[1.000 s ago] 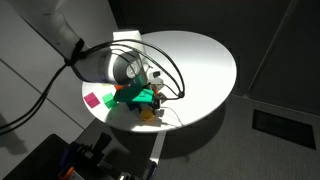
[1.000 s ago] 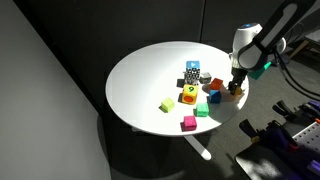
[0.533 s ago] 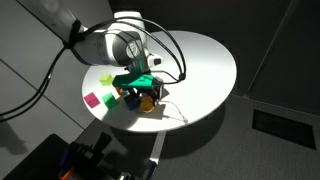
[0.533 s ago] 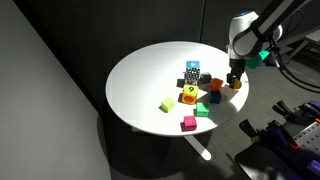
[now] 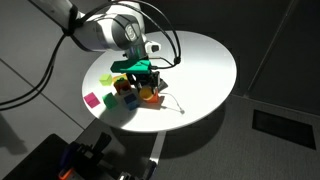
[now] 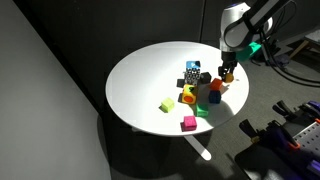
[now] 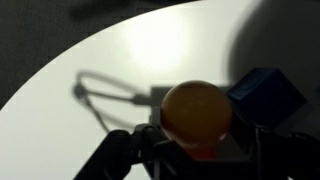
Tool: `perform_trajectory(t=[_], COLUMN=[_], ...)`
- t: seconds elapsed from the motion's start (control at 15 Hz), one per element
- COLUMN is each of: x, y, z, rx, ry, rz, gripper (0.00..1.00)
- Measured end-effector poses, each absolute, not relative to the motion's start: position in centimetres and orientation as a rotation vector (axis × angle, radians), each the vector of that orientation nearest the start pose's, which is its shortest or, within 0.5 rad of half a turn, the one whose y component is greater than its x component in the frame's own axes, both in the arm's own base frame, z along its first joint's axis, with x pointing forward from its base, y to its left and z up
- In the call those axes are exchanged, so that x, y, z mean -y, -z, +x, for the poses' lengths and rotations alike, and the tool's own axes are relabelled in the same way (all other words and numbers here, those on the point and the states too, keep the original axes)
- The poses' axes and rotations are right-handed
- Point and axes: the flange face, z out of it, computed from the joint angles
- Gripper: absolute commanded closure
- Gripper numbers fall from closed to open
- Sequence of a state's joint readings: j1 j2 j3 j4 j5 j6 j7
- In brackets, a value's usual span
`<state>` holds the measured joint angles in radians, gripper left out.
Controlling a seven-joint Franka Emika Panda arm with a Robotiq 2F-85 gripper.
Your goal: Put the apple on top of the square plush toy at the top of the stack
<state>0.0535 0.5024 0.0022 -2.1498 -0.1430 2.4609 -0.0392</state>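
1. Apple is clamped between the gripper fingers and shows in the wrist view.
2. Gripper hangs over the right side of the table in an exterior view, clear of the surface.
3. Stack stands to its left, apart from it, with the plush toy uppermost; the apple is not yet on it.
4. Blue cube lies just right of the apple in the wrist view.
5. Magenta cube sits at the near edge.

Both your exterior views look down from afar on one round table from different sides, while your wrist view peers close past the gripper onto it.
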Motion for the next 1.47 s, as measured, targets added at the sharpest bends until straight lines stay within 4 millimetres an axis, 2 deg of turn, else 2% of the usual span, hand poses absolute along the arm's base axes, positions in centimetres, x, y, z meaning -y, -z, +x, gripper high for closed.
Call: perform_trajectory(t=[0.27, 0.33, 0.6, 1.13, 1.2, 1.47], x=[-3.9, -4.0, -4.1, -4.1, -4.1, -4.1], y=[-15.5, -15.5, -15.1, -15.1, -15.1, -15.1], z=[55.8, 56.1, 56.8, 56.8, 56.8, 56.9], rx=[0.299, 0.291, 0.272, 0.270, 0.270, 0.271], ry=[-0.310, -0.317, -0.328, -0.327, -0.327, -0.320], rz=[-3.200, -3.201, -3.199, -3.199, -3.199, -3.199], gripper=[0.56, 0.31, 0.31, 0.31, 0.56, 0.56])
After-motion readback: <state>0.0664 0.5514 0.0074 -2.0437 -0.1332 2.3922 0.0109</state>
